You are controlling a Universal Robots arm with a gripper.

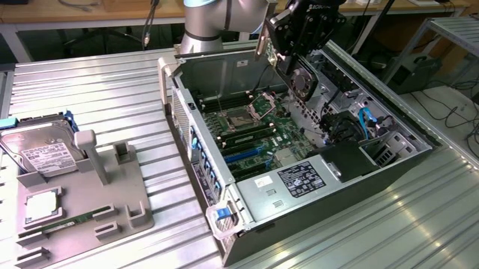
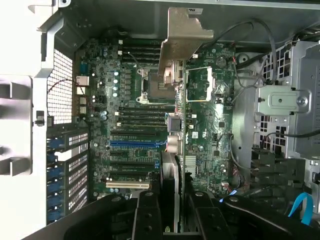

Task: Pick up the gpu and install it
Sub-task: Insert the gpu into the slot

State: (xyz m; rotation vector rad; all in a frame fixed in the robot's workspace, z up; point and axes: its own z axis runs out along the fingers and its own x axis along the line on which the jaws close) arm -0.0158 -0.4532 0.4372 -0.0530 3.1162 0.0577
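Ribbed aluminium bench (image 1: pixel 112 84); wooden-topped desks behind, cables on the floor past the bench edge at the exterior view's right. One open computer case (image 1: pixel 187 120) mid-bench, motherboard (image 1: pixel 247 126) exposed. One grey tray (image 1: pixel 123 193) near the edge at the exterior view's left, carrying one hard drive (image 1: pixel 41 148), one CPU (image 1: pixel 42 206), one RAM stick (image 1: pixel 67 223). One gripper (image 1: pixel 293 53), fingers (image 2: pixel 145 215) clamped on the gpu (image 1: pixel 302 80), which hangs edge-down over the case's far end, clear of the board.

Silver-grey cylindrical robot arm (image 1: pixel 202 31) with a pale blue joint cap. Black pincer (image 1: pixel 292 53) bears partial white lettering; its black fingers (image 2: pixel 146 215) show round screw recesses.
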